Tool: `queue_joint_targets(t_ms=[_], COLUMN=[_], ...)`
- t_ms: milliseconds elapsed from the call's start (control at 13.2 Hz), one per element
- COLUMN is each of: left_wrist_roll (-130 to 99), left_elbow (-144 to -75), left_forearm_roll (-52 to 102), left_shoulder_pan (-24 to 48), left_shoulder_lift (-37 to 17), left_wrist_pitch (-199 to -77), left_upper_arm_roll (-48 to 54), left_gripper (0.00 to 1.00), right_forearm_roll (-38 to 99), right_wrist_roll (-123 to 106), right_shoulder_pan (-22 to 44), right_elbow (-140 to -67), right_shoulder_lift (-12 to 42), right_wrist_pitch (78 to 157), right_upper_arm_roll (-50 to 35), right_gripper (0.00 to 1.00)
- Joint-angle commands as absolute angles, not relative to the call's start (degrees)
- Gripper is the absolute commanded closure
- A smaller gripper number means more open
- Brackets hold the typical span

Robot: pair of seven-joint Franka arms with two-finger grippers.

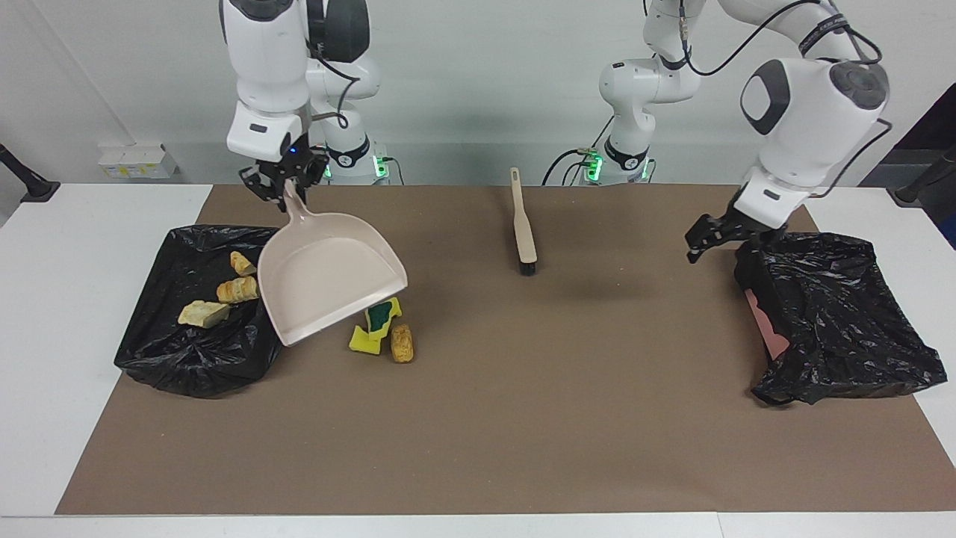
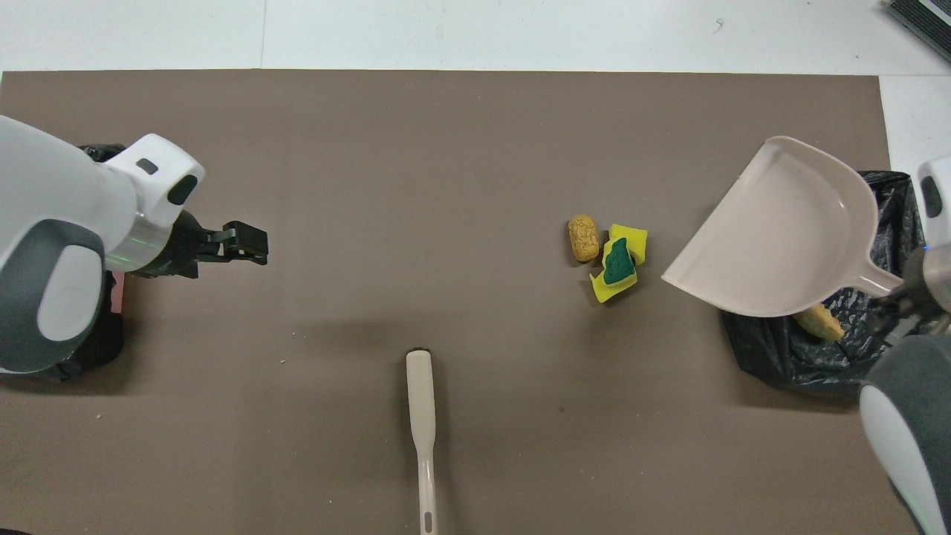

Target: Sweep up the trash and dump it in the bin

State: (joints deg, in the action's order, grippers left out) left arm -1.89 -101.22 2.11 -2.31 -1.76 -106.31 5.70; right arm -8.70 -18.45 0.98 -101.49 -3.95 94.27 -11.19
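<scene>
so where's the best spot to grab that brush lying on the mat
Probably the brush handle's slim middle, coming straight down from above: it lies flat, handle end nearer the robots, dark bristles at the other end. The open left gripper is free.

Three bread pieces (image 1: 220, 291) lie in the bag-lined bin (image 1: 190, 351) (right arm's end); beside it, on the mat (image 1: 523, 418), sponge chunks (image 1: 377, 325) and a lump (image 1: 402, 343).

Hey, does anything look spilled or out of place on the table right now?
Yes. Two yellow sponge chunks and a brown lump lie on the mat beside the black bin bag, under the dustpan lip, not in with the bread pieces.
</scene>
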Motion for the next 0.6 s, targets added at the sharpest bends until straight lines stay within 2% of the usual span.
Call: queue_joint_targets(t_ms=[0,151,529], left_wrist_roll=[2.53,3.51,2.72], left_elbow=[-98.01,-96.25,-95.80], left_forearm_roll=[-1.05,-3.77,-2.64], left_shoulder_pan=[-4.56,-5.01,-5.80], left_shoulder_lift=[-2.55,-1.85,-0.35], left_wrist_pitch=[-105.21,-103.89,-98.00], left_upper_arm_roll=[6.24,6.24,6.07], left_gripper=[0.00,0.00,0.00], right_forearm_roll=[-5.98,-4.05,-2.90], right_wrist_roll=[-8.39,-0.30,16.06], right_shoulder_pan=[4.46,7.37,15.80], right_elbow=[-100.72,-100.90,-100.11], right_shoulder_lift=[-1.06,1.48,11.93], right_wrist_pitch=[96.67,99.38,112.40], right_upper_arm_roll=[-12.13,-12.13,-12.22], right_gripper=[1.00,1.00,1.00])
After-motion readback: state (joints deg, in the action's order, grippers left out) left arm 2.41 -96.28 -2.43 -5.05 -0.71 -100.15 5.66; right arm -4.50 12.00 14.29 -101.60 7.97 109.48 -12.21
